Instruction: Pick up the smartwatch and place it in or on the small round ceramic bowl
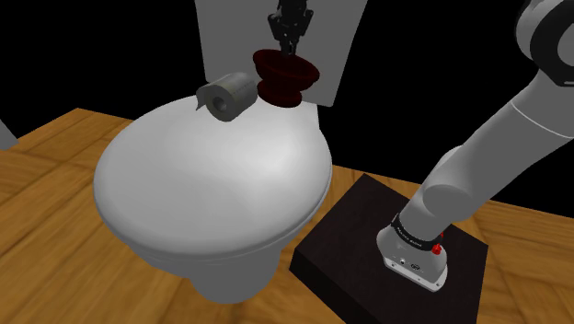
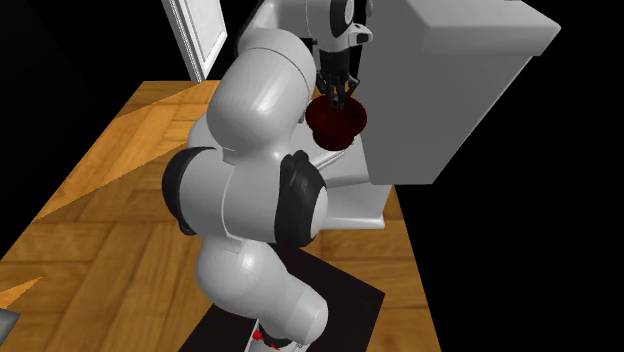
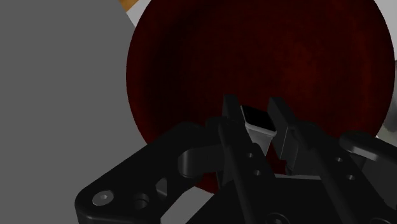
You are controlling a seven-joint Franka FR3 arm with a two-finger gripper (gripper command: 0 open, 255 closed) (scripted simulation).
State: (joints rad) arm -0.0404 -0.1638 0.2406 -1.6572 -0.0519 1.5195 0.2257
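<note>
The small grey smartwatch with a black face (image 3: pixel 257 122) is pinched between the black fingers (image 3: pixel 230 109) of the all-black gripper (image 1: pixel 291 41) and is held directly above the dark red round bowl (image 1: pixel 285 81). The bowl is carried by a closed white toilet lid (image 1: pixel 212 175). A grey toilet roll (image 1: pixel 228 96) is seen just beside the bowl.

Overhead: the gripper (image 1: pixel 291 44) is hanging right over the mouth of the dark red bowl (image 1: pixel 285 81), taking up the space above it.
Rear: the toilet tank (image 2: pixel 455 85) is rising just behind the bowl, closing off that side.
Shoulder view's left: a toilet paper roll (image 1: pixel 227 96) is lying just beside the bowl, narrowing any sideways pass.
Front: the closed toilet lid (image 1: pixel 212 184) is spreading out broad and bare, leaving open room toward the stand (image 1: pixel 359 230).
</note>
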